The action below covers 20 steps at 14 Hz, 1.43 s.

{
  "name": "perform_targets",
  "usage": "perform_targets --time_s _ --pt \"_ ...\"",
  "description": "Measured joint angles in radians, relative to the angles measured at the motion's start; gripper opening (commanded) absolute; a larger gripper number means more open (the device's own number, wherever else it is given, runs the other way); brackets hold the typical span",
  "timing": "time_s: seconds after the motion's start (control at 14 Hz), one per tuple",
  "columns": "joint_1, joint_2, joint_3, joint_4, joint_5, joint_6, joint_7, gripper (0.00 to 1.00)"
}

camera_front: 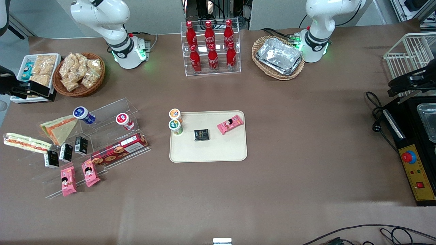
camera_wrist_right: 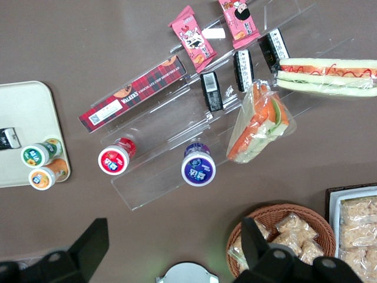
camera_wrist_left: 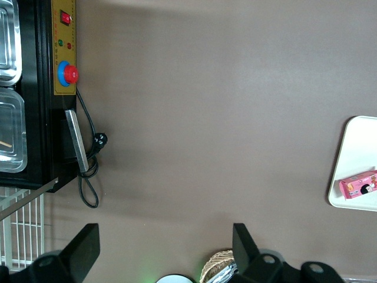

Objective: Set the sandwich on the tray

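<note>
The sandwich (camera_front: 25, 143) is long and narrow in clear wrap, with white bread and a red-orange stripe. It lies on the clear acrylic stand at the working arm's end of the table, and also shows in the right wrist view (camera_wrist_right: 327, 75). The cream tray (camera_front: 207, 153) lies mid-table, and its rim shows in the right wrist view (camera_wrist_right: 23, 112). It holds two small cups, a black packet and a pink snack pack. My gripper (camera_front: 34, 89) hangs high over the white snack bin, farther from the front camera than the sandwich. It (camera_wrist_right: 171, 247) is open and empty.
A triangular wedge sandwich (camera_front: 61, 128) sits beside the long one. The acrylic stand (camera_front: 102, 136) also carries cups, black packets, a red biscuit box and pink packs. A wicker basket of snacks (camera_front: 80, 73), a cola rack (camera_front: 210, 47) and a basket of foil trays (camera_front: 279, 56) stand farther back.
</note>
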Motion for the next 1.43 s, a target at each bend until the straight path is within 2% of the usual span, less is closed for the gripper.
perform_targets --time_s 0.5,0.71,0.93,1.14,1.43 --pt "0.007 0.01 0.01 0.0 0.001 0.0 -0.003 1.0" --pt "0.004 0.009 0.004 0.003 -0.002 0.0 -0.075 1.0" --pt "-0.021 0.008 -0.044 0.009 -0.006 0.0 -0.188 1.0" --pt "-0.034 0.006 -0.133 0.012 -0.006 0.0 -0.312 1.0" --pt "-0.038 0.008 -0.19 0.012 -0.006 0.003 -0.33 1.0"
